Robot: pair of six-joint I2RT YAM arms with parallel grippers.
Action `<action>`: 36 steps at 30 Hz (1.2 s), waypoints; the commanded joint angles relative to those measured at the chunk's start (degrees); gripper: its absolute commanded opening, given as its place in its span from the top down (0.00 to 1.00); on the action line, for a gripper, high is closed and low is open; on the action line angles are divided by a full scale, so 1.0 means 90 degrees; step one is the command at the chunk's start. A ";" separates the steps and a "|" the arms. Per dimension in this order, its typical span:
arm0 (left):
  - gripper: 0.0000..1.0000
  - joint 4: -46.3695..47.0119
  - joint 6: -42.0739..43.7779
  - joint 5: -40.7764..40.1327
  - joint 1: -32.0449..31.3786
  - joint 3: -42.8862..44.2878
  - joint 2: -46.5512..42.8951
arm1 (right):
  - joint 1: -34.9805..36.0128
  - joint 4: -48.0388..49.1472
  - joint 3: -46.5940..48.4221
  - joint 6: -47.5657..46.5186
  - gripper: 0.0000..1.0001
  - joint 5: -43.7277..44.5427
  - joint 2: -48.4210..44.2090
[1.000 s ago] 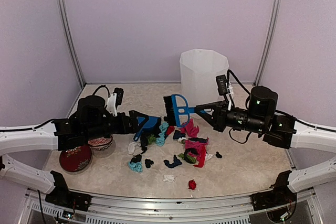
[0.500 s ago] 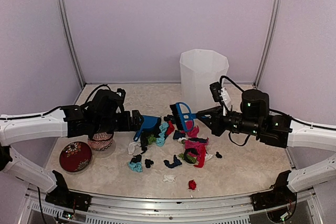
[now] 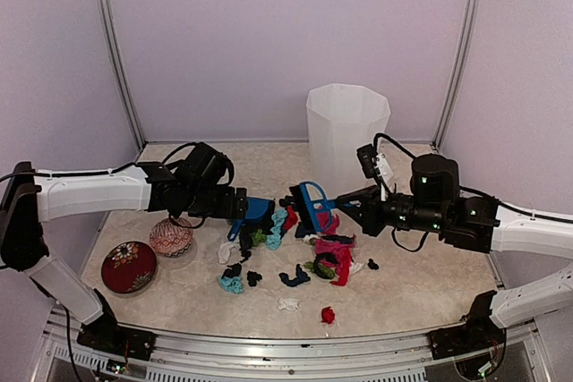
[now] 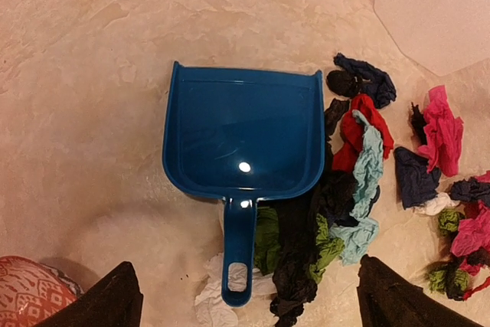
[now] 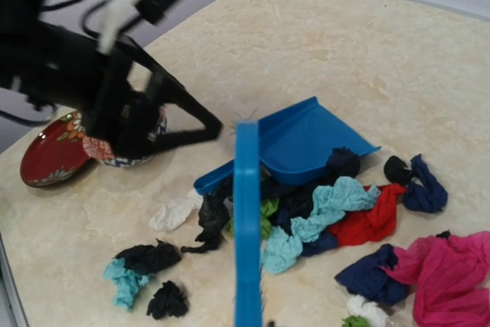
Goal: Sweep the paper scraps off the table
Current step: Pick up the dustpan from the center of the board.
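Centrally, the paper scraps point(image 3: 315, 252) lie in a loose heap at mid-table point(image 3: 430, 288): pink, red, black, teal, green & white, w/ a few strays nearer the front edge. At the heap's left side the blue dustpan point(image 4: 243, 139) lies flat, mouth facing away and handle pointing back at your left gripper point(image 4: 246, 266). The handle end rests over a white scrap. Its fingers point(image 4: 107, 300) are spread wide, one on each side of the handle and clear of it. Your left arm reaches in from the left, forearm approx. level, passing above a patterned bowl point(image 3: 171, 237). A red dish point(image 3: 128, 266) sits just beside that bowl, toward the front. Your right gripper point(image 3: 347, 200) is clamped on the handle of the blue brush point(image 3: 312, 201). The brush is tilted, bristle end up in the air over the heap, just right of the dustpan. Your right arm comes in from the right, forearm approx. level, wrist pointing left. Behind the brush, at the rear, stands the white bin point(image 3: 347, 131).
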 commanded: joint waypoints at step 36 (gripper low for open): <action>0.39 -0.0016 0.0861 0.0897 0.0507 0.0902 0.2166 | -0.0055 -0.0102 -0.0209 0.0081 1.00 0.0082 -0.0238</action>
